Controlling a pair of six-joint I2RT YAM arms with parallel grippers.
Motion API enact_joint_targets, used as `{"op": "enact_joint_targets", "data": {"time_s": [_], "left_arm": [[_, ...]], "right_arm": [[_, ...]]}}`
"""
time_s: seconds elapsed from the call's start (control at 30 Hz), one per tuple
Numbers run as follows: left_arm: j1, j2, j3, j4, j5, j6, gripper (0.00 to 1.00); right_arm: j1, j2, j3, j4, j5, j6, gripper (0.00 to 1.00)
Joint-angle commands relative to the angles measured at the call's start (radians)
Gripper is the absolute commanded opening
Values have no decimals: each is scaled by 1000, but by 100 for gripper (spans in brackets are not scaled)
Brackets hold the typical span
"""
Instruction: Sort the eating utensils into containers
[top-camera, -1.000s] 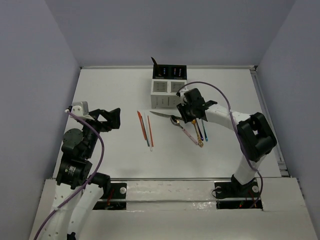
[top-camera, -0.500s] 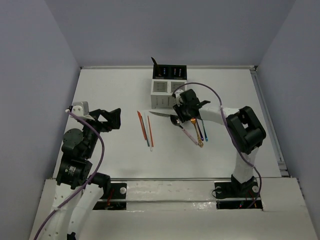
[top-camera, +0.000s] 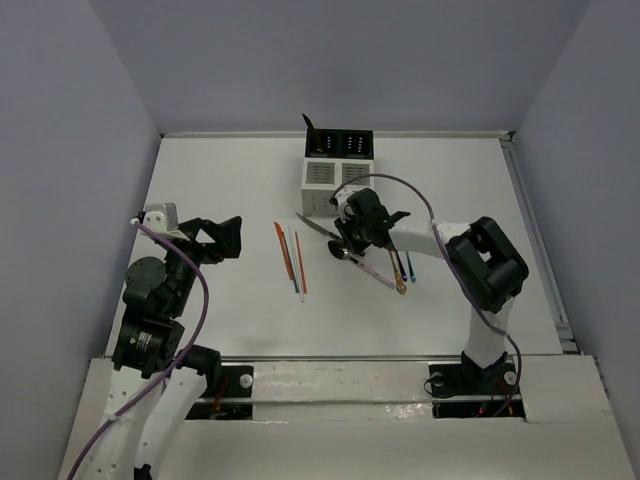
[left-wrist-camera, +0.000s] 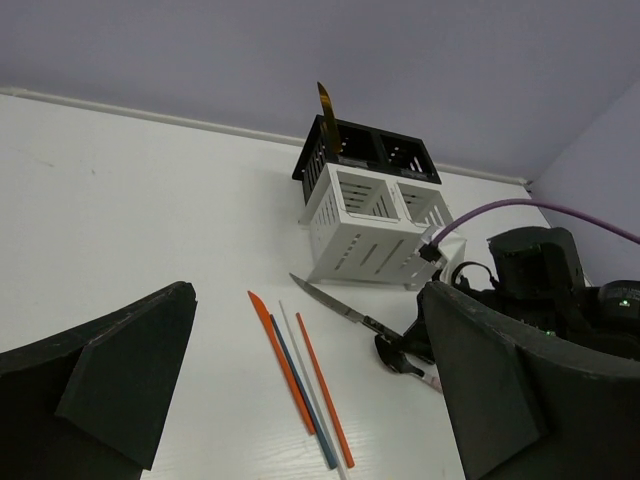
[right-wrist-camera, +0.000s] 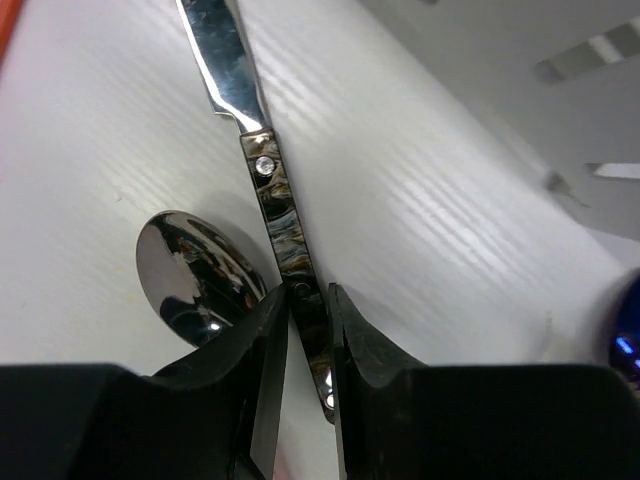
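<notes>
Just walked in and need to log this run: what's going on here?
The right gripper is shut on the dark handle of a silver-bladed knife, beside a shiny spoon, in front of the white slatted caddy. The left gripper hangs open off to the side. Orange and pale chopsticks lie loose, unsorted.

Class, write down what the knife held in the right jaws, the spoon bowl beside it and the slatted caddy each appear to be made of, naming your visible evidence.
Knife: polished metal blade with mirror glare. Its handle is dark, glossy and riveted, material unclear. Spoon bowl: polished metal, showing clear reflections. Caddy: probably matte white plastic, judging by its even, moulded-looking slats.
</notes>
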Motion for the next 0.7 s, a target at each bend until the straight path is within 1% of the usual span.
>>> {"op": "enact_joint_targets", "data": {"time_s": [0.0, 0.2, 0.27, 0.3, 0.33, 0.4, 0.53, 0.67], "left_arm": [[3, -1, -10, 59, 10, 7, 99], [3, -4, -10, 56, 10, 4, 99], [3, -7, -10, 57, 10, 4, 99], [3, -5, -11, 59, 10, 4, 99], [3, -5, -11, 59, 10, 4, 99], [3, -4, -11, 57, 10, 4, 99], [3, -5, -10, 56, 10, 6, 99], [3, -4, -10, 57, 10, 4, 99]], "right_arm": [[49, -53, -57, 7, 1, 65, 24], [83, -99, -83, -22, 49, 148, 21], [94, -96, -83, -21, 56, 159, 26], [103, -72, -68, -18, 64, 160, 33], [103, -72, -57, -19, 91, 160, 33], [103, -34, -28, -19, 113, 154, 37], [103, 23, 53, -42, 127, 139, 39], [103, 57, 85, -53, 131, 130, 39]]}}
